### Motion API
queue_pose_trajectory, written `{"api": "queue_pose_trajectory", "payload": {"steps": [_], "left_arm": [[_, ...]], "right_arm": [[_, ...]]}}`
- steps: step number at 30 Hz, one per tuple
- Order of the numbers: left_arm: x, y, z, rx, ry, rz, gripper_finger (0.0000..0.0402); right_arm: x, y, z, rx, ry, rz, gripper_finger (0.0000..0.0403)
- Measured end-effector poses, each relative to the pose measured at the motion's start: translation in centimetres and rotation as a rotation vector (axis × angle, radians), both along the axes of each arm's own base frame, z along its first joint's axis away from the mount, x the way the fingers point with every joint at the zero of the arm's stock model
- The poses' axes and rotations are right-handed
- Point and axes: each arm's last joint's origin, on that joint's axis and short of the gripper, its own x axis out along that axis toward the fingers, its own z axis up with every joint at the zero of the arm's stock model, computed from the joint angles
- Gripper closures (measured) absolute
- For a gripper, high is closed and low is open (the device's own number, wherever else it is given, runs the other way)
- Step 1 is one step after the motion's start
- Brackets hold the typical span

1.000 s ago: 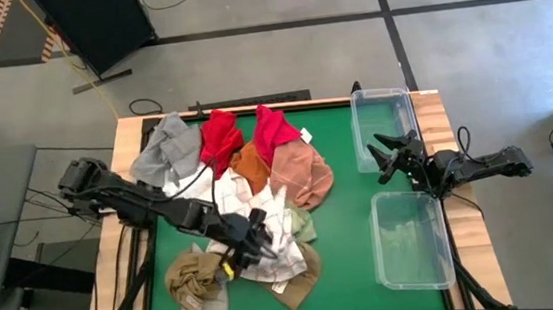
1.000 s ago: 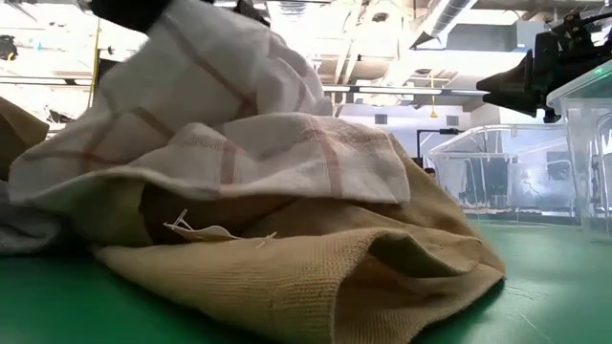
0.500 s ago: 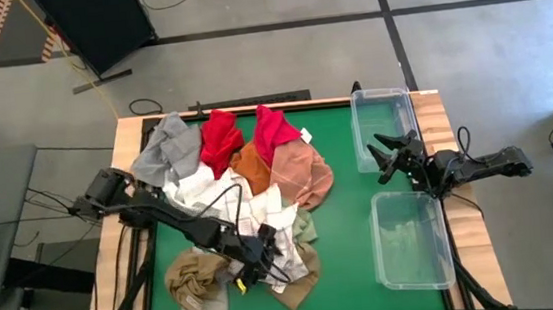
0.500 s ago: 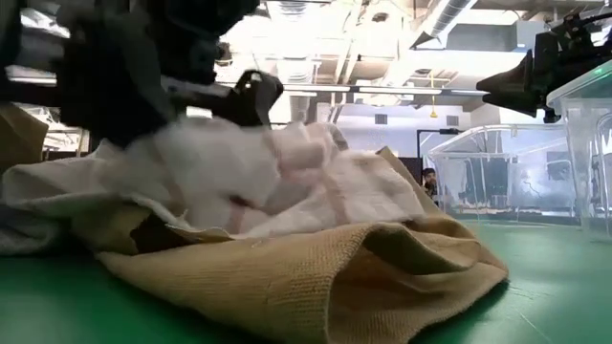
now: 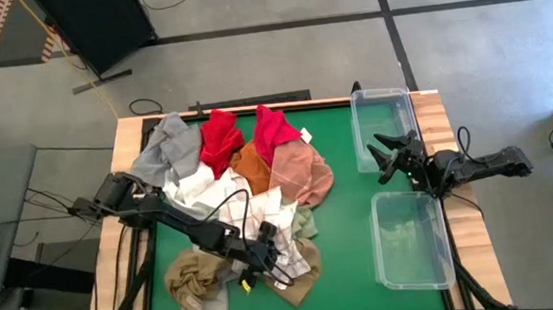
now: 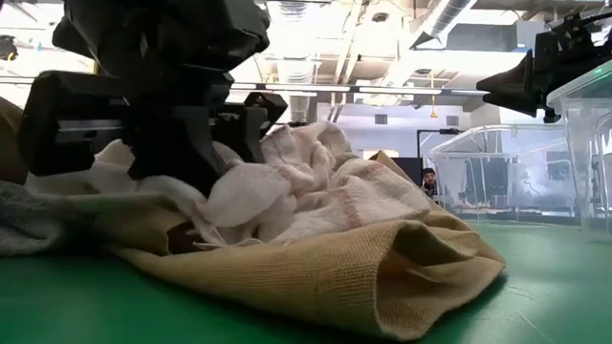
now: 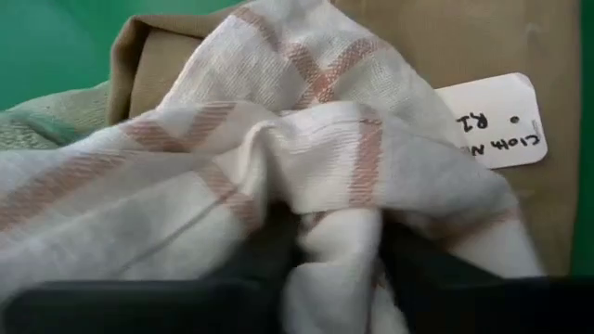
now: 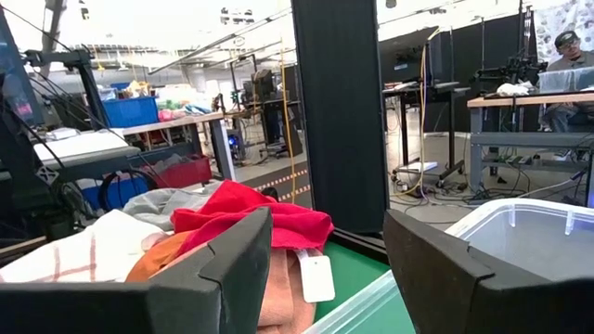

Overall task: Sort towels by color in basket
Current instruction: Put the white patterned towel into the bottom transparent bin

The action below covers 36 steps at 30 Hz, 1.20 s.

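Towels lie heaped at nine o'clock on the table. Left claw pinches the white checked towel. Right claw hangs spread at three o'clock, grasping nothing.

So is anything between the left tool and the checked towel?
No. The left tool is already down on the checked towel, its fingers pinching a fold. Nothing lies over it.
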Motion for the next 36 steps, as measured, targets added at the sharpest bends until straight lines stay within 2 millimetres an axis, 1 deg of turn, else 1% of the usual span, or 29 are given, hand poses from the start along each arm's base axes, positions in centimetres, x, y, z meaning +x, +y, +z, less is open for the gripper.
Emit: {"api": "queue_pose_trajectory", "payload": {"steps": [1,2,3,6,8,13,18,20,22,26,31,36], "left_arm": [[0.0,0.0,0.2,0.004,-0.003,-0.006,0.035],[-0.1,0.0,0.4,0.008,-0.005,-0.011,0.0372],[-0.2,0.1,0.6,0.009,-0.007,-0.014,0.038],[-0.5,0.3,1.9,0.002,-0.03,-0.014,0.038],[-0.7,0.4,3.1,-0.01,-0.058,-0.014,0.038],[-1.9,0.9,7.5,-0.06,-0.181,-0.015,0.038],[-3.8,1.7,12.2,-0.126,-0.321,-0.041,0.038],[-4.5,2.0,13.7,-0.162,-0.373,-0.055,0.038],[-5.1,2.3,14.8,-0.188,-0.408,-0.052,0.038],[-5.7,2.7,15.5,-0.204,-0.413,-0.039,0.038],[-5.6,2.6,15.9,-0.203,-0.453,-0.048,0.038],[-5.4,2.6,16.6,-0.161,-0.532,-0.082,0.038]], "right_arm": [[0.0,0.0,0.0,0.0,0.0,0.0,0.0165],[0.0,0.0,0.0,0.0,0.0,0.0,0.0165],[0.0,0.0,0.0,0.0,0.0,0.0,0.0165],[0.0,0.0,0.0,0.0,0.0,0.0,0.0165],[0.0,0.0,0.0,0.0,0.0,0.0,0.0165],[0.0,0.0,0.0,0.0,0.0,0.0,0.0165],[0.0,0.0,0.0,0.0,0.0,0.001,0.0165],[0.0,0.0,0.0,0.0,0.0,0.0,0.0165],[0.0,0.0,0.0,0.0,0.0,0.0,0.0165],[0.0,0.0,0.0,0.0,0.0,0.001,0.0165],[0.0,0.0,0.0,0.0,0.0,0.0,0.0165],[0.0,0.0,0.0,0.0,0.0,0.0,0.0165]]}}
